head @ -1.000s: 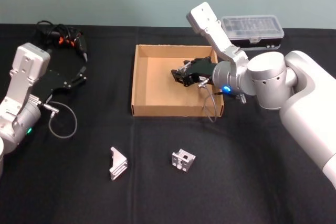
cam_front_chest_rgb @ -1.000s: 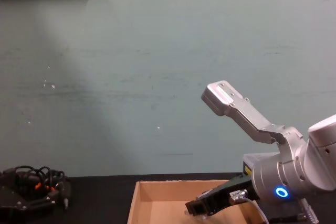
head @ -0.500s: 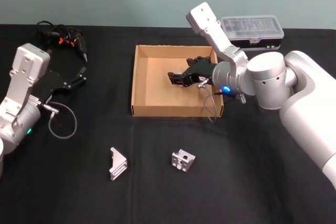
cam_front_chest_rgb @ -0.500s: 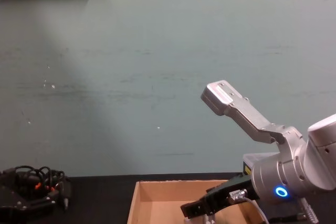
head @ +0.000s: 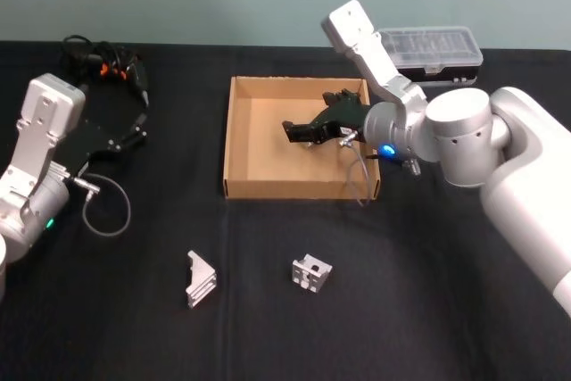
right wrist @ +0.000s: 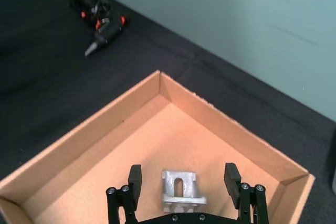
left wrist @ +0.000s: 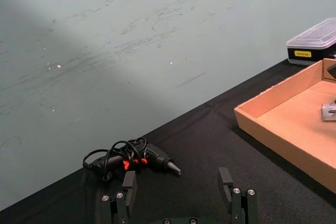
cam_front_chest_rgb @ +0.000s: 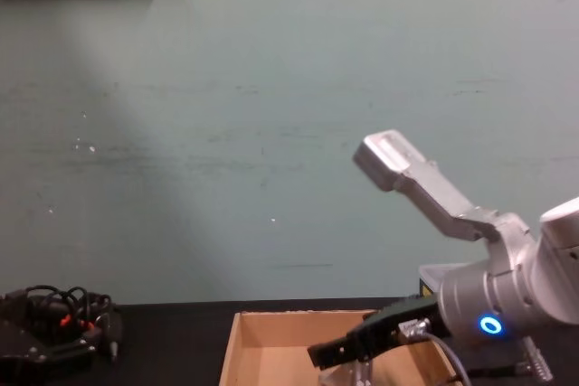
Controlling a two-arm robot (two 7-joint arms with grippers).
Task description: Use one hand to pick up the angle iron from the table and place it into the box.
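Our right gripper [right wrist: 184,174] hangs wide open over the box [head: 230,136], an angle iron [right wrist: 188,193] seemingly lying free on its floor; we should lift straight up, clearing the walls, while our left gripper [left wrist: 177,182] idles spread, left of the box

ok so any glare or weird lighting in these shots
Chest view: dark diagonal shadow crosses the wall's left part. Head view: the matte table shows no glare, right hand over the box, left hand parked. Right wrist view: angle iron evenly lit.

The right gripper [head: 297,130] reaches forward and leftward, fingers [right wrist: 135,176] spread wide (blue joint light [head: 385,151] glowing); the left gripper [left wrist: 178,182] sits parked at the left, fingers likewise parted.
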